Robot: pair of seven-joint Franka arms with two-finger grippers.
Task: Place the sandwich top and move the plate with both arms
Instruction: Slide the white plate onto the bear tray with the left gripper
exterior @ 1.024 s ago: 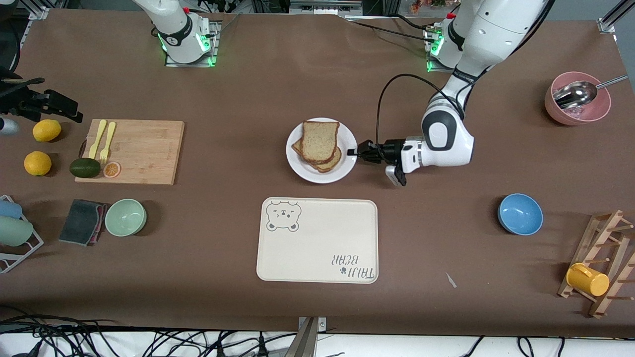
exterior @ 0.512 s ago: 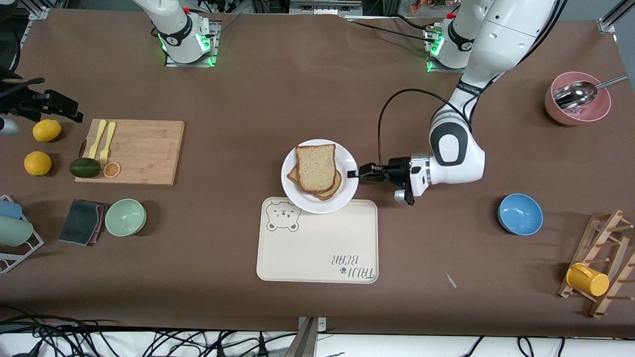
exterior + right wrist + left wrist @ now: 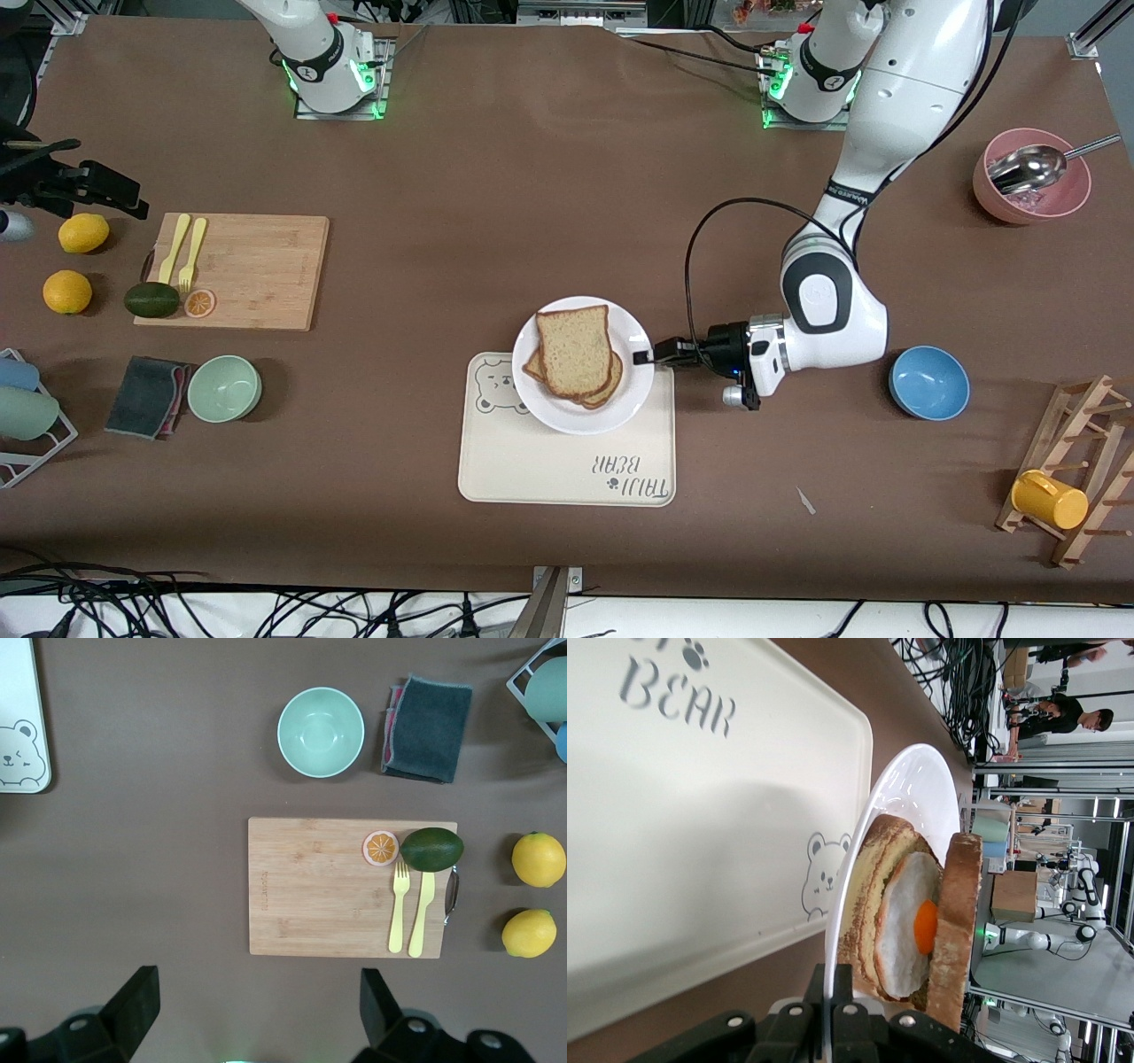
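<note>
Since earlier, plate [image 3: 640,337] came over tray [image 3: 567,461] edge | left gripper [image 3: 640,357] pinches its rim | right gripper [image 3: 257,1005] waits, spread, over cutting board [image 3: 319,895] | I judge plate stiff, slick; bread [image 3: 576,350] light, may slide.

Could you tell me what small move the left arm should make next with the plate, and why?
Probably carry it a little nearer the front camera, then lower it. The left gripper, jaws shut on the plate rim, holds it over the tray edge nearest the robots, partly past that edge, with the sandwich top on the stack. The right gripper waits open above the cutting board.
</note>
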